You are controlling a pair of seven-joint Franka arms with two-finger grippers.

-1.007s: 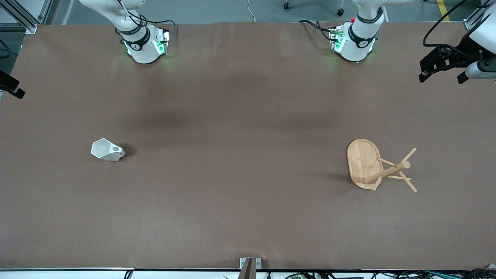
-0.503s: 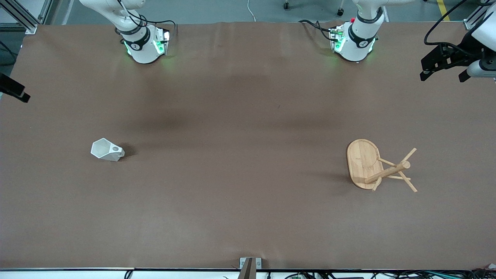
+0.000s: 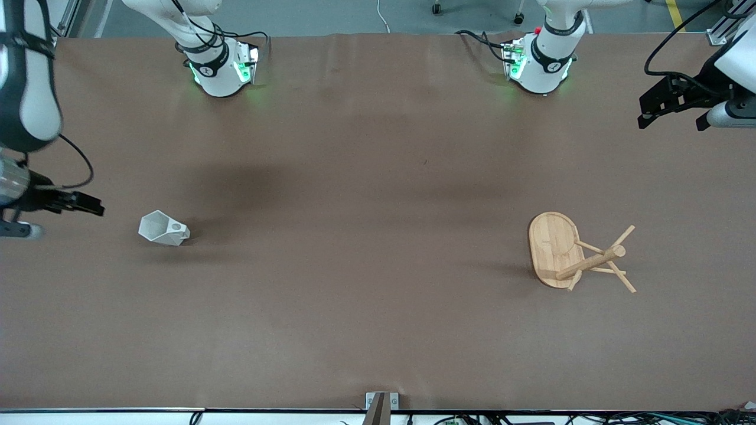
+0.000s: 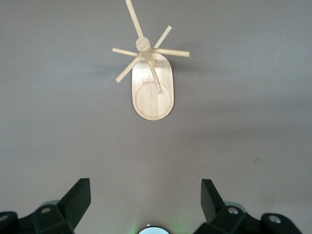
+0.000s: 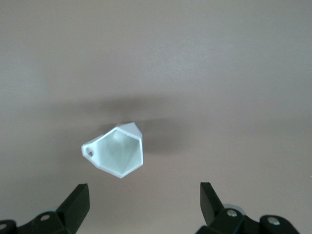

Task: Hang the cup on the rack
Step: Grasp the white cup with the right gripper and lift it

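Fingers spread wide on both my end effectors, nothing between them.

Right end effector (image 5: 141, 207): up in the air over the table (image 3: 366, 177) at the right arm's end, showing at the left edge of the front frame, about mid-height. In the right wrist view its two dark fingertips (image 5: 78, 200) stand well apart at the bottom of the frame, and the cup (image 5: 116, 150) lies between and above them, in the centre of that picture.

Cup (image 3: 163, 228): small, white, faceted. Stands upright on the brown table, left of centre in the front frame. Polygonal mouth open toward my right wrist camera. Blocky handle with its round hole sticks out at the rim. Not touched by either end effector.

Left end effector (image 4: 145, 204): in the air over the table's edge at the left arm's end, upper right of the front frame. Jaws wide, empty.

Rack (image 3: 570, 252): light bamboo, standing upright, right of centre in the front frame. Oval base lying flat, post rising from it, thin pegs splayed out. In the left wrist view the rack (image 4: 152, 90) sits in the upper middle, well apart from the fingertips. Cup and rack are well apart.
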